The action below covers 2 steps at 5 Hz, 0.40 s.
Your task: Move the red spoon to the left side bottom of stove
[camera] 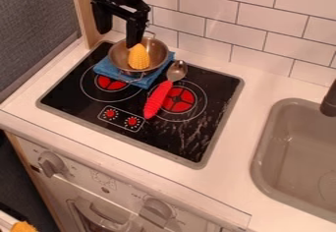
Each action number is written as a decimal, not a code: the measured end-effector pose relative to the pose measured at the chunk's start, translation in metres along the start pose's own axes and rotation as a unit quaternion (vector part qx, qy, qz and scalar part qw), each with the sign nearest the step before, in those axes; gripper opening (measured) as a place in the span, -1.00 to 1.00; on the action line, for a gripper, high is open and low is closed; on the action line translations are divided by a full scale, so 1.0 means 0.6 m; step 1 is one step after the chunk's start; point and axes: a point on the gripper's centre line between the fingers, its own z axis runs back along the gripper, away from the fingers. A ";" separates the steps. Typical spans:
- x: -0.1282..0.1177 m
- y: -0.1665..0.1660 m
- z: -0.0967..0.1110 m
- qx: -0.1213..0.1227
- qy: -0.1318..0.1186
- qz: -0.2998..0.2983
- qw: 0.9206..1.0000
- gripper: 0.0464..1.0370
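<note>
The black gripper (118,28) hangs at the upper left over the back of the stove, above the pan, its two fingers apart with nothing between them. A spoon with a red handle (158,99) and a metal bowl lies on the black stove (190,140), partly across the right burner. Its bowl end points toward the back wall and its handle toward the knobs. The gripper is up and to the left of the spoon, not touching it.
A metal pan (119,56) holding a yellow corn cob (138,57) rests on a folded blue cloth (143,82) at the stove's back left. A grey sink (264,150) with a dark faucet (329,101) is at the right. A tiled wall (259,27) stands behind.
</note>
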 end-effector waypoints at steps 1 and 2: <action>-0.005 -0.008 -0.026 -0.011 0.017 -0.003 1.000 0.93; -0.035 -0.026 -0.026 -0.035 0.011 -0.007 0.999 0.93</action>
